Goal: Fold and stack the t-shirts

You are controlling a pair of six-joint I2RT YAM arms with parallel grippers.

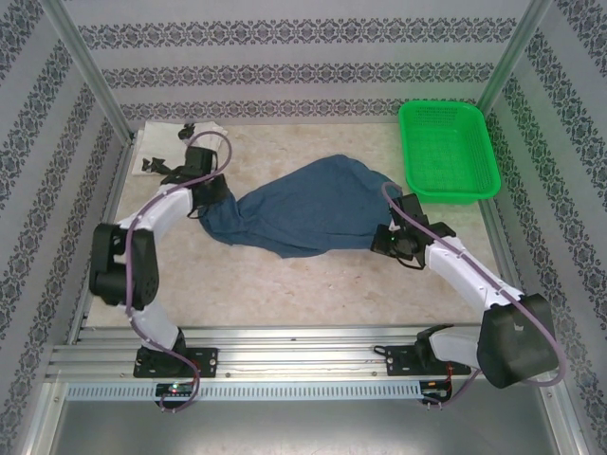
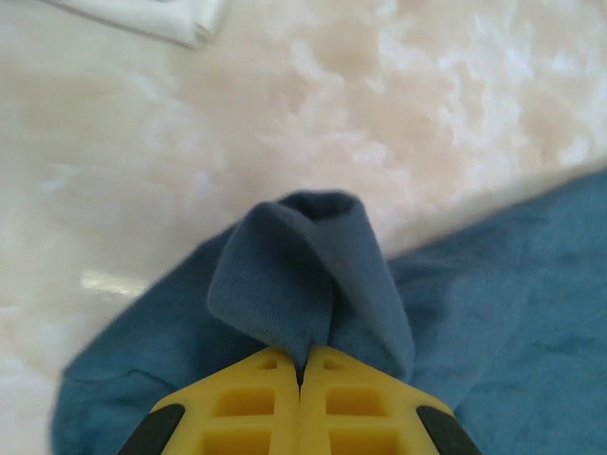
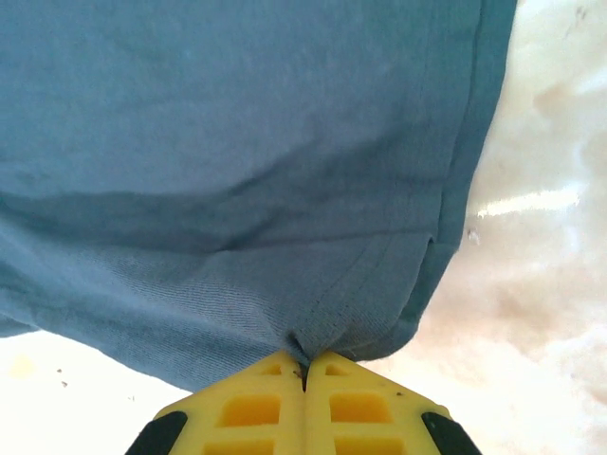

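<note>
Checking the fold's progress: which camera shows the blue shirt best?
Top external: the whole blue shirt shows, bunched and held at both ends. Left wrist shows a fold pinched in the left gripper; right wrist shows a hemmed corner in the right gripper.

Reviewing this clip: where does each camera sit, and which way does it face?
Top external: above and behind the arm bases, looking down over the table; both arms show, left gripper and right gripper at opposite ends of the blue shirt, green basket far right.
Left wrist: on the left arm, looking past its yellow fingers, shut on a blue shirt fold; white shirt corner at top.
Right wrist: on the right arm, looking past its shut fingers at the blue shirt's hem.
Shared: all three see the blue shirt.
</note>
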